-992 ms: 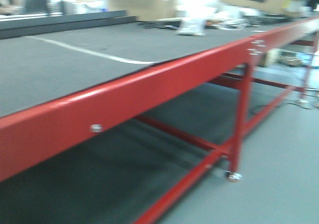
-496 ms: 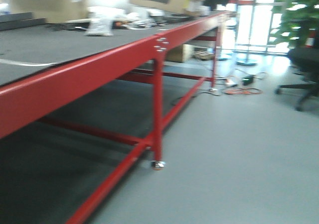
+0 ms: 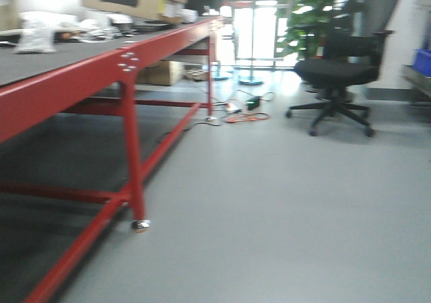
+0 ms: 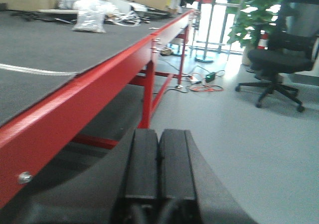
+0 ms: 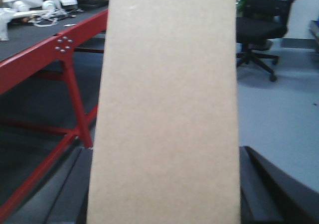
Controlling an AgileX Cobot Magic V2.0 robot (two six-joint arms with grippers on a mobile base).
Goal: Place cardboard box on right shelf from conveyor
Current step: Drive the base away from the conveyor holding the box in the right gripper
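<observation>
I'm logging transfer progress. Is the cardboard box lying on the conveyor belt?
No, the cardboard box is held in the right gripper, clear of the conveyor seen beside it.

No text or label can be read anywhere

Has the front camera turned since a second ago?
Yes, rightward: the conveyor leg has slid left across the view, and the office chair has come fully into view.

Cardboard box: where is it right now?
Right wrist view: the cardboard box fills the centre, held in the right gripper, off the conveyor whose red frame runs at left; a black office chair stands behind at right.
</observation>
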